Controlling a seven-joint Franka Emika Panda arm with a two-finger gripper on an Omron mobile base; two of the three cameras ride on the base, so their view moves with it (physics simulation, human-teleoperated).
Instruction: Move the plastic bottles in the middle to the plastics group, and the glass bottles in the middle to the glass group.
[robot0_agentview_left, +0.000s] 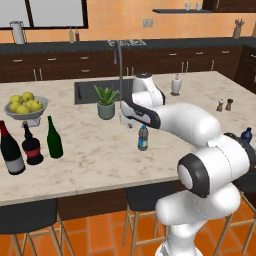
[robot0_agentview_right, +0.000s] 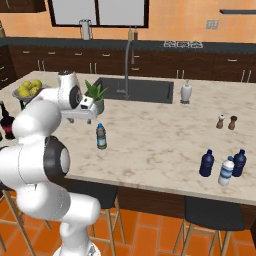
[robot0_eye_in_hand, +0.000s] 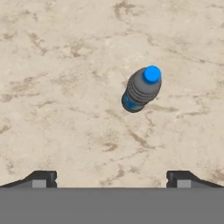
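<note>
Gripper (robot0_eye_in_hand: 112, 177) spread wide, holding nothing, hanging above the marble counter (robot0_agentview_left: 100, 150). 1 small clear bottle (robot0_agentview_left: 143, 138) w/ blue cap stands upright mid-counter, just below the hand, apart from the fingertips. Left end: 3 dark bottles in a row – tall red-necked bottle (robot0_agentview_left: 11, 149), round red-label bottle (robot0_agentview_left: 31, 145), slim green bottle (robot0_agentview_left: 54, 138). Right end: 3 plastic bottles (robot0_agentview_right: 224, 166) close together, 2 dark blue, 1 pale. 1 fruit bowl (robot0_agentview_left: 26, 107), 1 potted plant (robot0_agentview_left: 106, 102).
</note>
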